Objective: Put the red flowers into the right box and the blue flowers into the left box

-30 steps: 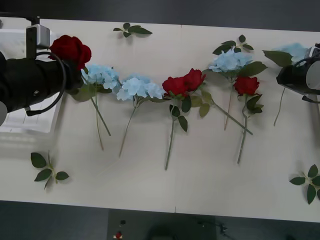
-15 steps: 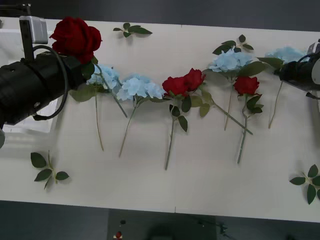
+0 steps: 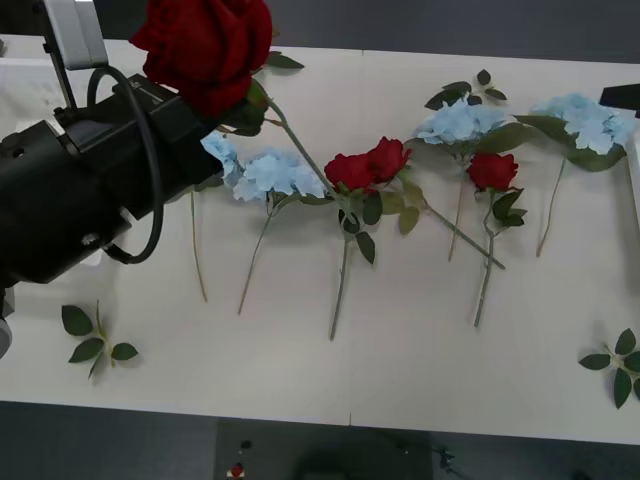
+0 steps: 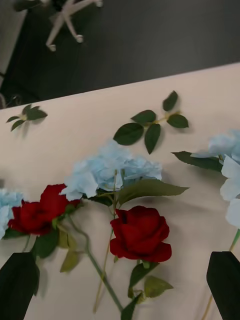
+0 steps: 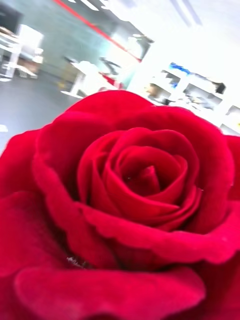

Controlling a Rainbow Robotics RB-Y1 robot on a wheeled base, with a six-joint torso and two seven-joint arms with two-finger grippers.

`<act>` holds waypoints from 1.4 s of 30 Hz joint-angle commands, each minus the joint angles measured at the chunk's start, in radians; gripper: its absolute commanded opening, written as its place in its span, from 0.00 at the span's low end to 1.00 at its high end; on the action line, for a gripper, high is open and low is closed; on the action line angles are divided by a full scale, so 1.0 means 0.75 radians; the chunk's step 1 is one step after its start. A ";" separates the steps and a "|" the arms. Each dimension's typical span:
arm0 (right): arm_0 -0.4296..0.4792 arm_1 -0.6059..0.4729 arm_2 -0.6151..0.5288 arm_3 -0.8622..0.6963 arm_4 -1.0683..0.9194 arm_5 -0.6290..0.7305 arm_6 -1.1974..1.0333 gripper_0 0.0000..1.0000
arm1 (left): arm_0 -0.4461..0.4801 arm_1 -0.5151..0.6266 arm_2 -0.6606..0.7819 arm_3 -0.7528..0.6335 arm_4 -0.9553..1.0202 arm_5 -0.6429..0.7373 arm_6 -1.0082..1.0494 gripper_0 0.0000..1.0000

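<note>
We've got one deep-red artificial rose [image 3: 205, 45] up in the air, well above the cream table [image 3: 420, 340], its thin green stem clamped in the left gripper [image 3: 195, 115]; up close the bloom [image 5: 125, 200] faces that wrist's camera. Still lying on the table are three more red roses [image 3: 368, 165] and the pale sky-blue fluffy hydrangea heads [image 3: 275, 172]. The right gripper [image 4: 122, 285] hangs spread wide at the table's right end.

Red rose [image 5: 130, 210] bloom close up, blurred bright room behind
</note>
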 commanded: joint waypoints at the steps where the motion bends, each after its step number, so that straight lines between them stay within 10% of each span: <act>1: 0.119 -0.047 -0.076 -0.033 -0.246 0.154 0.430 1.00 | -0.056 0.049 -0.018 -0.121 0.023 -0.012 -0.041 0.00; 6: 0.191 -0.047 -0.123 -0.033 -0.485 0.320 0.927 1.00 | -0.068 -0.029 -0.037 -0.141 0.025 -0.037 -0.041 0.00; 21: 0.221 -0.023 0.016 -0.305 -1.091 0.404 0.937 1.00 | -0.356 -0.268 -0.264 0.116 -0.020 -0.035 -0.084 0.00; 42: 0.160 0.245 0.039 -0.561 -0.790 0.300 0.937 1.00 | -0.541 -0.389 -0.329 0.284 -0.024 -0.037 -0.113 0.00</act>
